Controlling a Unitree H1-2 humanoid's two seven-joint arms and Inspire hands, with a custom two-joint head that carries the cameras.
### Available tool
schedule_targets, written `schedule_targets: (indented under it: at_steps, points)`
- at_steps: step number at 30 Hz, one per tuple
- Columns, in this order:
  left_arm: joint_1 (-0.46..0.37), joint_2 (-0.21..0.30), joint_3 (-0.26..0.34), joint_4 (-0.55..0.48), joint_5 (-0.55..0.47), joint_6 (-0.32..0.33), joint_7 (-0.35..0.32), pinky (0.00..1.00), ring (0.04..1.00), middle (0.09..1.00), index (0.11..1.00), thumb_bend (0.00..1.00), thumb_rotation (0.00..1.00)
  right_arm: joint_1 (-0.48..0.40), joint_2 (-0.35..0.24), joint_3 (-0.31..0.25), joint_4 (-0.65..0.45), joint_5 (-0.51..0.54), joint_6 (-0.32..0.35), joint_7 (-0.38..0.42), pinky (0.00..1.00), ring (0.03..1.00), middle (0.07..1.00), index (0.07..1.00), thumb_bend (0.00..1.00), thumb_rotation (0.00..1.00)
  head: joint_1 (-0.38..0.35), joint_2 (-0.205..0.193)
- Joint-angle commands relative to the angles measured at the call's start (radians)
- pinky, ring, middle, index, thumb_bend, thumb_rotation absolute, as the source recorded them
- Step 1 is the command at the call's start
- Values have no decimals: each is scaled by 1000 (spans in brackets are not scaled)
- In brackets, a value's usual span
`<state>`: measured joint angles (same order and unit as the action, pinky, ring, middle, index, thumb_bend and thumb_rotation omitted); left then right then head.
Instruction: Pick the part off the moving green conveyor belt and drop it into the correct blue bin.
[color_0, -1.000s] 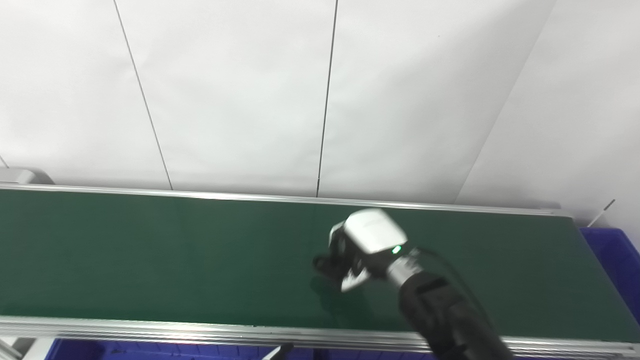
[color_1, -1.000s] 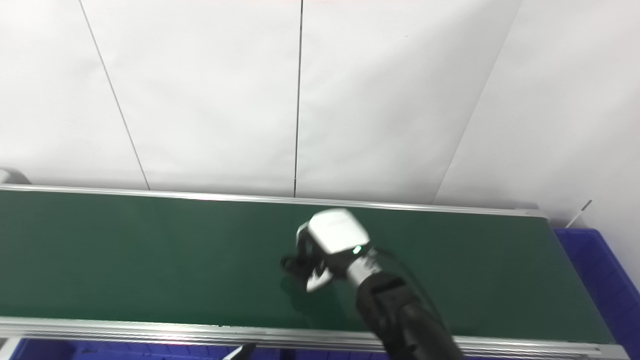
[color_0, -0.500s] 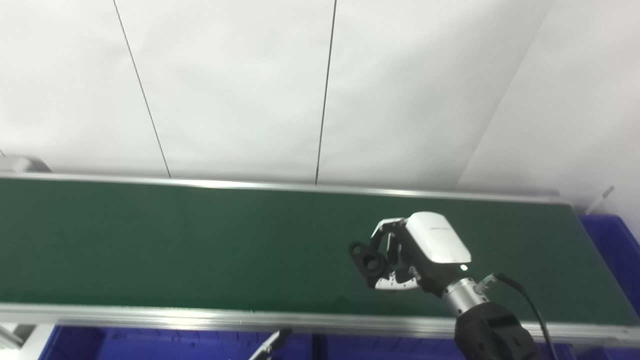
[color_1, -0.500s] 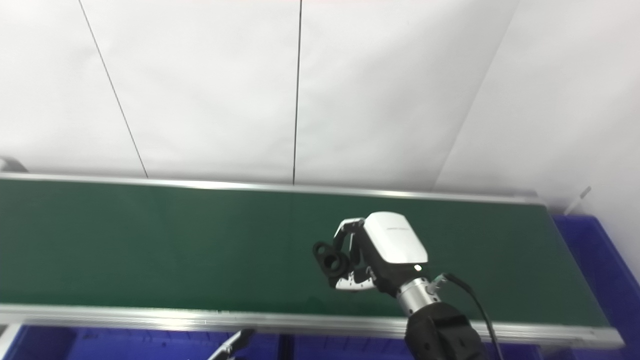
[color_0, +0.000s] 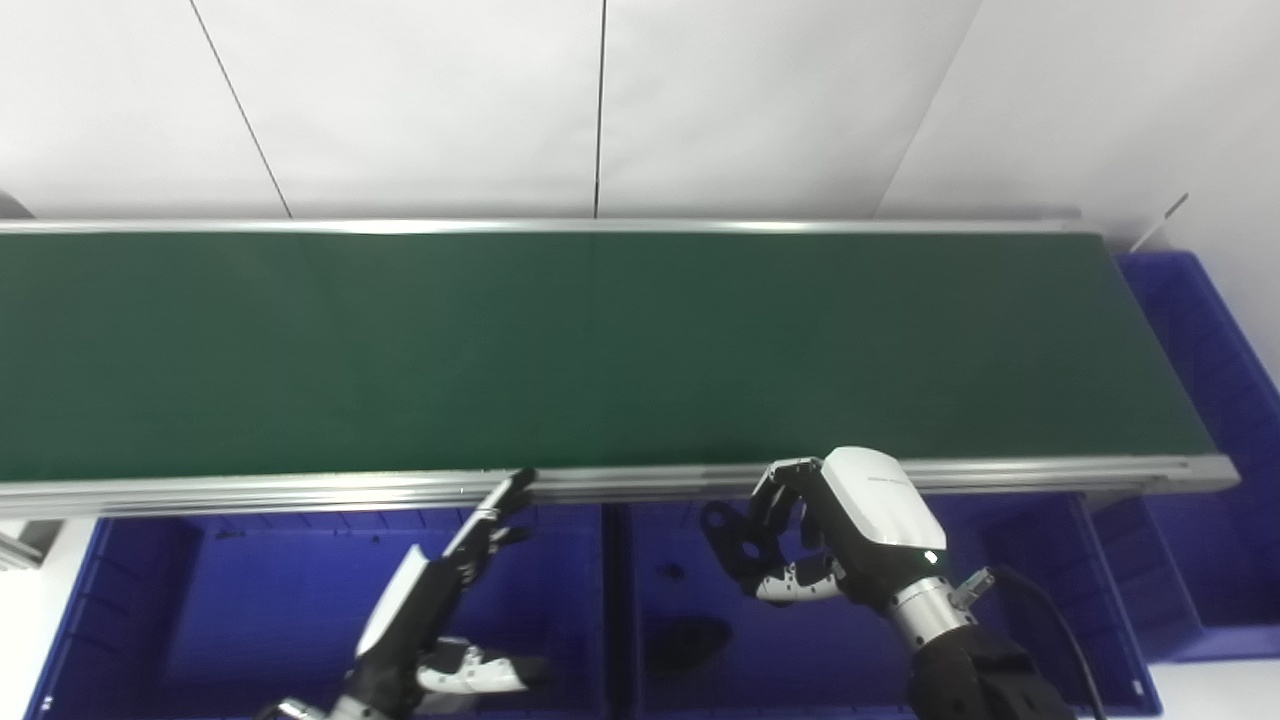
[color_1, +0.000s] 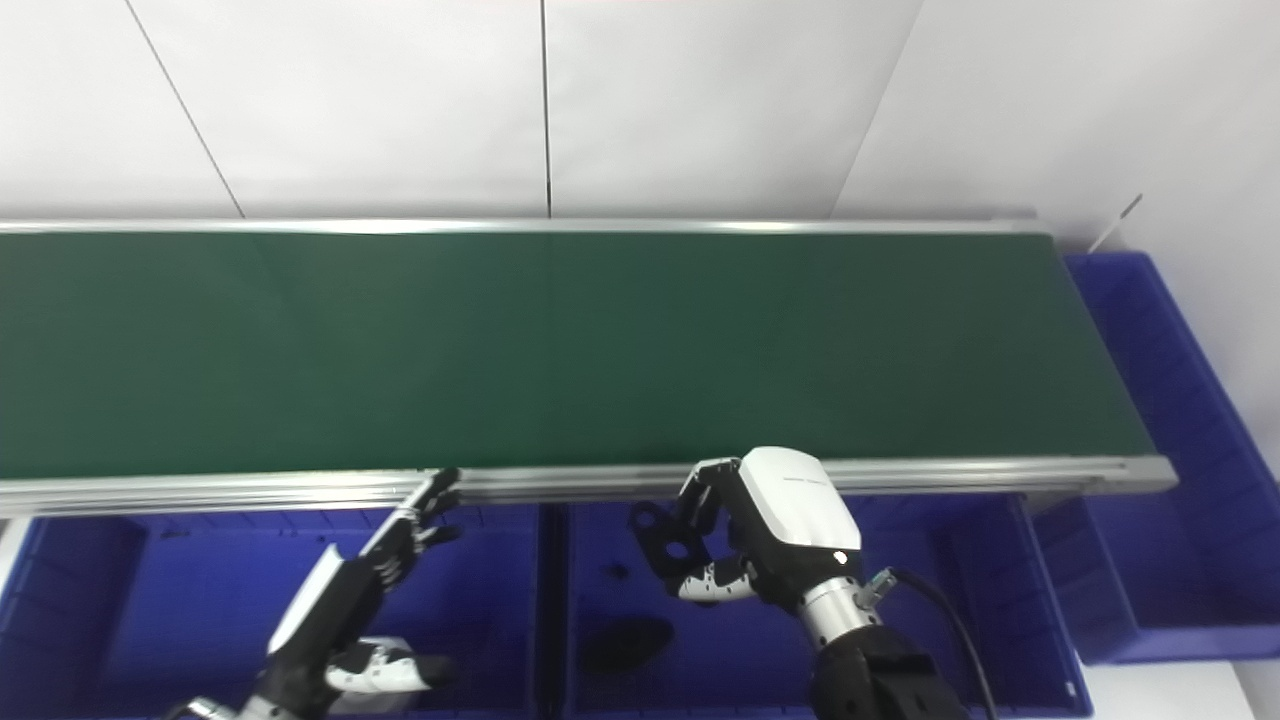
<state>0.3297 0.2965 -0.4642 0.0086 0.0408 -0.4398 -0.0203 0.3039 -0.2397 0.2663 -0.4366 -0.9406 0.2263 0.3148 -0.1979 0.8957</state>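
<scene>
Step in hand: carry-to-bin, just short of release. Left to right: the left bin sits below the near rail of the conveyor belt; the left robot hand waits over it, released, fingers stretched out, grasping nothing. Next is the divider, then the middle bin, which has a dark shape on its floor, probably an earlier part or the shadow, cannot tell which. The right robot hand hangs over that bin, grasping the part, a black piece with round holes, pinched between fingers and thumb and clear of the bin floor. A third bin stands at the belt's right end. Next move, as a judgement: confirm this is the correct bin, lower a little, open the fingers so the part falls inside the walls rather than on the divider. Versus 0.5 s ago: the hand was above the belt with the part; now it is past the near rail and over the bin. The camera has also tilted down, bringing bins and left hand into view.
</scene>
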Motion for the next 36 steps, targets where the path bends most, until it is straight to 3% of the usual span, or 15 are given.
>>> schedule_targets:
  at_steps: [1,5,9,11,13,15,16,17,18,20,22,25,28,31,36]
  points:
    - [-2,-6,16,-57,-7,-30,-27,871,965,995,962,916,532,9,8,8,-2,-13,-12,-28,395,429,409,503,525,0,0,11]
    - [9,-14,43,-76,1,-30,-50,869,962,988,958,930,532,12,3,30,55,-30,-39,-68,506,502,445,501,529,0,-1,27]
    - [15,-23,66,-84,3,-30,-66,866,960,984,959,926,531,-4,-20,67,119,-53,-62,-101,519,490,420,512,527,1,-8,35]
    - [16,-31,79,-84,16,-30,-66,877,963,983,959,923,526,-22,-33,96,143,-92,-40,-72,559,529,428,514,526,3,-12,34]
    - [17,-41,93,-82,62,-29,-55,881,957,982,964,915,541,-43,-46,128,162,-150,-7,-12,673,644,491,487,524,5,-14,34]
    - [15,-49,107,-81,115,-28,-49,901,961,987,975,897,577,-59,-44,147,200,-186,7,-2,771,732,665,496,513,126,-17,34]
    - [13,-53,112,-80,137,-27,-46,909,964,988,978,886,588,-66,-39,151,218,-194,10,-6,801,752,698,545,539,150,-18,33]
    - [12,-56,116,-79,151,-27,-45,916,966,988,980,878,599,-69,-36,153,228,-199,11,-10,837,775,733,676,610,195,-18,33]
    - [9,-63,120,-77,165,-24,-45,917,966,988,980,877,600,-77,-32,157,243,-205,12,-9,841,778,736,689,617,200,-14,25]
    - [1,-77,127,-68,186,-19,-46,947,975,986,976,859,583,-92,-31,170,262,-227,15,11,946,846,824,797,624,330,-5,19]
    - [-4,-90,134,-61,207,-10,-48,963,983,990,978,854,583,-94,-34,176,265,-234,13,17,989,928,902,862,684,485,5,13]
    - [-9,-104,140,-61,222,12,-59,980,996,999,984,867,605,-64,-34,148,238,-174,-19,-47,1000,994,973,899,760,547,14,8]
    - [-16,-113,142,-58,226,22,-70,981,999,1000,986,869,602,-25,-36,116,199,-102,-66,-139,1000,999,985,907,766,573,20,2]
    - [-42,-125,143,-26,214,23,-80,958,988,1000,990,882,587,38,-17,56,136,96,-160,-232,994,999,988,917,761,534,25,-8]
    - [-59,-142,141,-7,197,29,-94,910,962,993,988,901,592,110,-1,8,73,360,-243,-240,872,960,986,984,772,556,47,-29]
